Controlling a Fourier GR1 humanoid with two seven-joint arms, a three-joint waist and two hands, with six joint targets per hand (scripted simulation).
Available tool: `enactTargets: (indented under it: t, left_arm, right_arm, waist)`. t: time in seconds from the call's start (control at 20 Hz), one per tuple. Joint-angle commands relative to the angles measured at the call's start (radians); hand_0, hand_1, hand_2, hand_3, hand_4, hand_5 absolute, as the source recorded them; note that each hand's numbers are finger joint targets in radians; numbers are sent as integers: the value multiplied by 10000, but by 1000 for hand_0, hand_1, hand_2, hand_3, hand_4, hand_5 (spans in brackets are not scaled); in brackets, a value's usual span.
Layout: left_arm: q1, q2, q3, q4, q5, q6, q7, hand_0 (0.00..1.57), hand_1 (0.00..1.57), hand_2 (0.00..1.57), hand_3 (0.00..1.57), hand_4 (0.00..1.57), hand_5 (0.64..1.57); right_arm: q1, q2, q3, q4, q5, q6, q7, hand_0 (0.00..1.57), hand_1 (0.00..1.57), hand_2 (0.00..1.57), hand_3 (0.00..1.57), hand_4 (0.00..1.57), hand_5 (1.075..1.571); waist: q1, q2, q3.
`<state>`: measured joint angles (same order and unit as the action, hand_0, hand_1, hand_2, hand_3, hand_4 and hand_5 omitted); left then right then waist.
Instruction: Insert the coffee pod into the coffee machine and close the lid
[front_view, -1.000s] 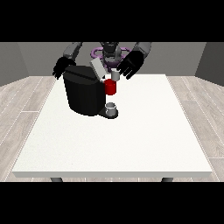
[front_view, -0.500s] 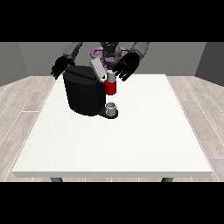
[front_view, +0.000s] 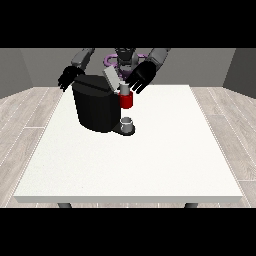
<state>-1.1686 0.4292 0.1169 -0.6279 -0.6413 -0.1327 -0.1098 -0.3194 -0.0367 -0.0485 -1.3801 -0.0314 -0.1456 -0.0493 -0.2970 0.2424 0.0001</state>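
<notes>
1. Looked over the white table (front_view: 150, 160) and found the black coffee machine (front_view: 97, 107) on its far left part, with the grey lid (front_view: 112, 79) tipped up and not yet shut.
2. Spotted a small grey thing, most likely the coffee pod (front_view: 124, 89), over the red holder (front_view: 127, 102) at the machine's right side. Could not tell whether pushed all the way in or only held there.
3. Found the hand at the view's right (front_view: 141, 77) holding the pod between its thumb and fingers, just beside the lid, on its far right.
4. Found the hand at the view's left (front_view: 69, 78) by the machine's far left corner, fingers hanging loose, holding nothing. Could not tell whether touching the machine or not.
5. Judged a crooked pod the biggest danger: likely to jam under a closing lid and stop it short.
6. Judged a careless sweep of the holding hand the next danger: enough to knock the pod out of its fingers, down toward the little cup (front_view: 127, 125) below.
7. Worried too about a sideways push on the lid: likely to slide or tip the whole machine, with no hand gripping it.
8. Thought a push straight down on the lid the safest way to shut it.
</notes>
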Motion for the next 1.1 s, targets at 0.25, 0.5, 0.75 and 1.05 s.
enactTargets:
  t: [0.25, 0.5, 0.75, 1.05]
  left_arm:
    - [279, 162, 83, 245, -176, 269, -371, 1160, 1160, 1244, 1185, 506, 1571]
    - [156, -464, -160, 58, -178, -82, -77, 1221, 1221, 1275, 1199, 488, 1571]
    - [-365, 215, 133, 467, -189, -225, -264, 1220, 1220, 1266, 1167, 481, 1571]
    - [-638, 0, 28, 236, -368, -99, 215, 1129, 1129, 1167, 1028, 443, 1571]
  right_arm:
    - [338, 122, 160, -411, 23, -30, -127, 0, 0, 0, 0, 462, 1571]
    - [-43, -78, -453, 369, -114, -210, -493, 0, 0, 0, 0, 435, 1571]
    - [-637, 69, 166, -486, 178, -389, 700, 0, 0, 0, 0, 446, 1571]
    - [-728, -298, -482, 167, -251, -38, -30, 0, 0, 0, 0, 366, 1571]
  waist:
    - [-106, 106, -1]
    - [366, 127, 4]
    - [-89, 512, -3]
    - [-9, 682, 3]
